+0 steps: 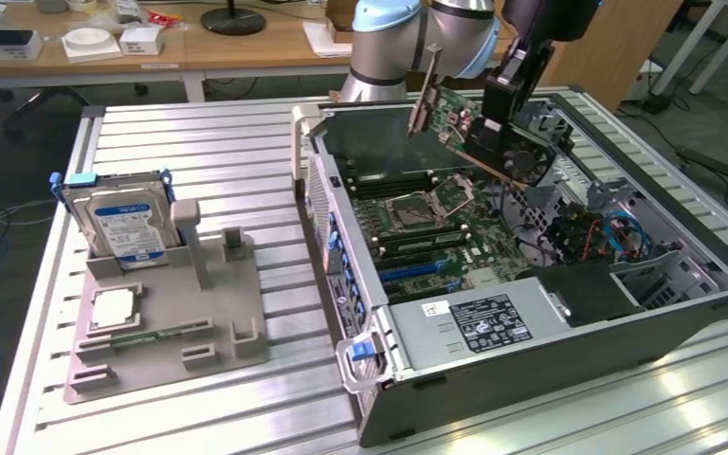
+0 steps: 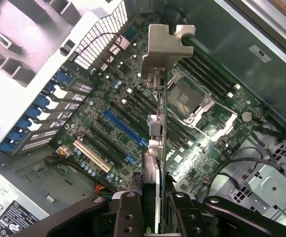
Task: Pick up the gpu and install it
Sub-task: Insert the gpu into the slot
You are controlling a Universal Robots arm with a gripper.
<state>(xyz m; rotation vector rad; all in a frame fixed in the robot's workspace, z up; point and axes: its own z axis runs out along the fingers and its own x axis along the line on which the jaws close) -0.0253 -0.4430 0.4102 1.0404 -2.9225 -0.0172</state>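
End effector clamps the gpu, which hangs tilted above the motherboard, bracket at the far end, long axis not in line with the blue slot.

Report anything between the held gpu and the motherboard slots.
Nothing visible. The pincer holds the gpu above the open case, and the space down to the blue slot is free. The cables lie off to one side.
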